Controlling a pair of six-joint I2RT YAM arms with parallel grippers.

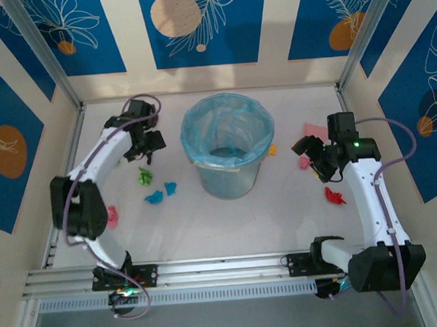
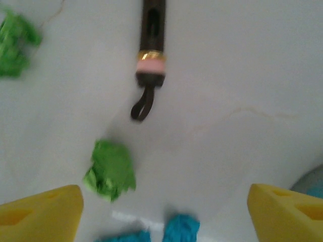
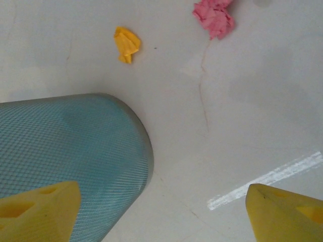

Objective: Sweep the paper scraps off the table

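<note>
Paper scraps lie scattered on the off-white table (image 1: pixel 229 221) around a bin. On the left are two green ones (image 1: pixel 144 175), two cyan ones (image 1: pixel 154 197) and a red-pink one (image 1: pixel 111 215). On the right are an orange one (image 1: pixel 272 150), a pink one (image 1: pixel 304 161) and a red one (image 1: pixel 334 195). My left gripper (image 1: pixel 148 145) hovers open just behind a green scrap (image 2: pixel 111 169), and cyan scraps (image 2: pixel 181 229) sit low between its yellow fingertips (image 2: pixel 43 212). My right gripper (image 1: pixel 313 155) is open beside the bin, facing the orange scrap (image 3: pixel 126 44) and the pink scrap (image 3: pixel 214 17).
A blue-lined bin (image 1: pixel 225 156) stands mid-table; its mesh wall (image 3: pixel 70 166) is close to my right gripper's left finger. A dark brush handle (image 2: pixel 150 45) with a pink band and a loop lies ahead of my left gripper. A flat pink dustpan (image 1: pixel 316 131) lies behind the right gripper.
</note>
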